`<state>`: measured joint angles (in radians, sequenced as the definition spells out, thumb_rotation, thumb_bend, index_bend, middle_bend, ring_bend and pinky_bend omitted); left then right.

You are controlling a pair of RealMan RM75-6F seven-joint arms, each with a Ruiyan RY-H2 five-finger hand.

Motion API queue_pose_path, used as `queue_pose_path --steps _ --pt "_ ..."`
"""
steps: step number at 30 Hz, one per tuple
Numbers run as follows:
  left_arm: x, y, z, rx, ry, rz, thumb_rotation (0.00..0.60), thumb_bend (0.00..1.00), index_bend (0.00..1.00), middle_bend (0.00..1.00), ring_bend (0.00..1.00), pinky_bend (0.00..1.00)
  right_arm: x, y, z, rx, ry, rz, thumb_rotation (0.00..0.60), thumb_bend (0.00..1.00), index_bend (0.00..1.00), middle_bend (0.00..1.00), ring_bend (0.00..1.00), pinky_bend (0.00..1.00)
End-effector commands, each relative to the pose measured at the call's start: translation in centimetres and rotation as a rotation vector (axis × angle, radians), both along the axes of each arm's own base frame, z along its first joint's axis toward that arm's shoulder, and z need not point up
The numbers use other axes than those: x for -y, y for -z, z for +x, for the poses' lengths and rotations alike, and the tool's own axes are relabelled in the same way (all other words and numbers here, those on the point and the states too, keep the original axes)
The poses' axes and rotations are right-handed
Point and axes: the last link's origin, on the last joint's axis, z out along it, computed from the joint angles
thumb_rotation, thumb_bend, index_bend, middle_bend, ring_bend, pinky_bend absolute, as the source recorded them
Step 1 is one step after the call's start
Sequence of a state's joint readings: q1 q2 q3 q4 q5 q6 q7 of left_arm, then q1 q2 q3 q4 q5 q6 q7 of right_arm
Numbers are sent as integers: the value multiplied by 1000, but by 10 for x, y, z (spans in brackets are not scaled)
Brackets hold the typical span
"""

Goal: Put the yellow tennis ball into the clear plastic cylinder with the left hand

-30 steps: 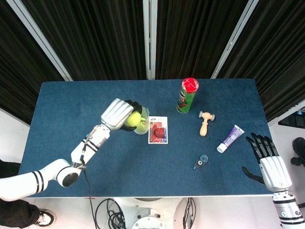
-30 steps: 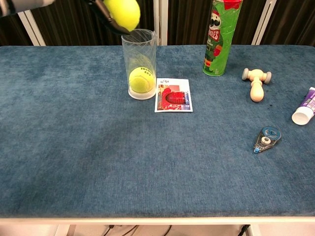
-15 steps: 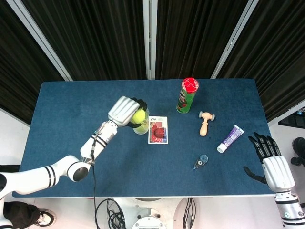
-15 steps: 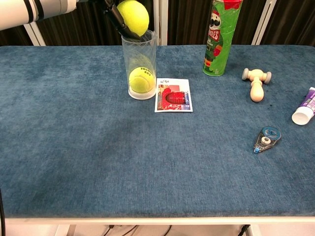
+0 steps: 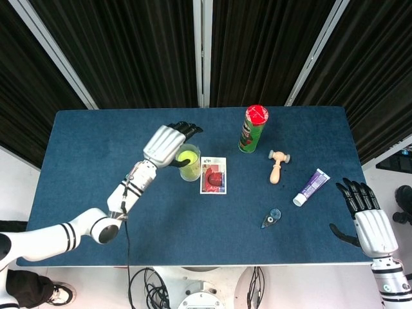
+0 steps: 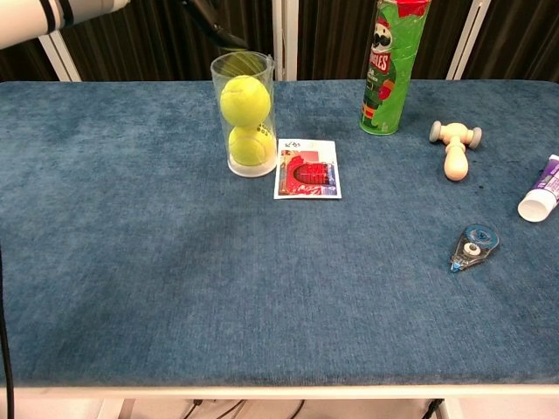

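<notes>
Two yellow tennis balls, an upper ball [image 6: 244, 99] and a lower ball [image 6: 250, 145], sit stacked inside one clear plastic cylinder [image 6: 244, 115] on a single blue-covered table [image 6: 175, 279]. Also on the table: one green snack can with a red lid [image 6: 390, 65], one printed card [image 6: 307, 168], one small wooden mallet [image 6: 455, 147], one white and purple tube [image 6: 545, 188] and one blue correction-tape dispenser [image 6: 473, 244]. Two robot hands are in view, the left hand [image 5: 168, 143] and the right hand [image 5: 367, 215].
</notes>
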<state>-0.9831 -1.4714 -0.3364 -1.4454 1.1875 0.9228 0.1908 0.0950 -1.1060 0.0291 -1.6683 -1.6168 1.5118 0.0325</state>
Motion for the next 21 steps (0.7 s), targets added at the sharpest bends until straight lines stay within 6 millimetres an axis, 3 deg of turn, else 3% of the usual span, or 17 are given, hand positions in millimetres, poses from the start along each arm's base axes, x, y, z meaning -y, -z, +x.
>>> queue_pose_path --steps 1,4,6,10,14,17,21 --pt "3 -8 -3 15 -2 20 600 161 212 215 209 367 1 0 0 0 1 1 600 158 0 0 0 0" --pt "13 -23 -12 28 -6 64 600 154 215 215 209 328 1 1 0 0 3 4 600 158 0 0 0 0" --pt "29 -36 -30 23 -16 122 600 147 216 215 209 308 1 0 0 7 3 3 600 157 0 0 0 0" --pt "69 -55 -90 -79 -104 205 600 119 183 193 154 224 1 0 0 11 2 6 600 157 0 0 0 0" --pt "122 -67 -159 -218 -314 208 600 110 57 36 17 83 -1 3 4 8 -10 14 600 157 0 0 0 0" --pt "153 -70 -195 -213 -404 233 600 110 31 0 0 16 -1 4 6 6 -16 14 600 157 0 0 0 0" --pt "179 -65 -234 -180 -428 270 600 110 26 0 0 0 1 9 8 -4 -19 29 600 157 0 0 0 0"
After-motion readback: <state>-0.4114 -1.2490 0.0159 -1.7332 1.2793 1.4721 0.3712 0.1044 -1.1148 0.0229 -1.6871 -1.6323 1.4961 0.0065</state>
